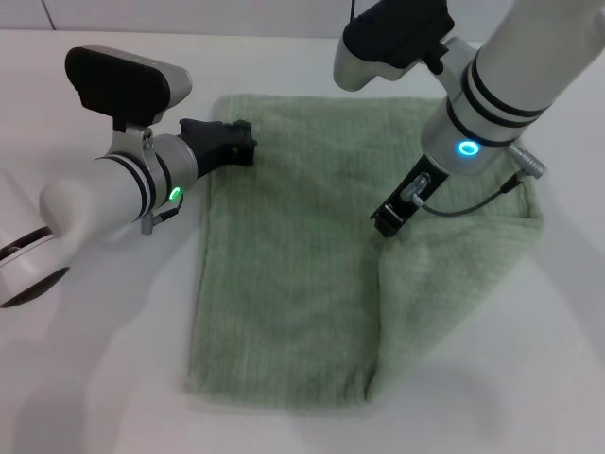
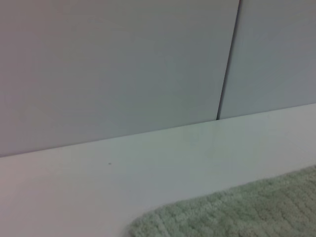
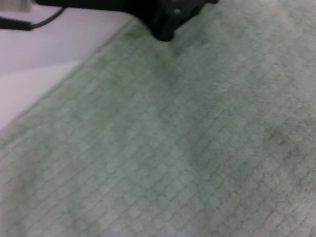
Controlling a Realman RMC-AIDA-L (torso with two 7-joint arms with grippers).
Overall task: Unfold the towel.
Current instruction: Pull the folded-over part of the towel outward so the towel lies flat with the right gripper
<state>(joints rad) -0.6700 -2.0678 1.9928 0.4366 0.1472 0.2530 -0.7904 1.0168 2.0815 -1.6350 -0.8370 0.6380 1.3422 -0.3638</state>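
Observation:
The pale green towel (image 1: 284,274) lies on the white table, its right part doubled over as a flap (image 1: 454,274). My right gripper (image 1: 389,221) is shut on the flap's inner corner near the towel's middle and holds it slightly raised. My left gripper (image 1: 234,142) rests at the towel's far left edge, touching the cloth. The left wrist view shows mostly the grey wall, with a towel corner (image 2: 237,212) on the table below. The right wrist view is filled by the ribbed cloth (image 3: 187,138), with a black gripper part (image 3: 165,22) at its edge.
The white table (image 1: 95,378) surrounds the towel on all sides. A grey wall with a vertical seam (image 2: 227,64) stands behind the table's far edge. A thin cable (image 1: 473,203) hangs from my right wrist over the towel.

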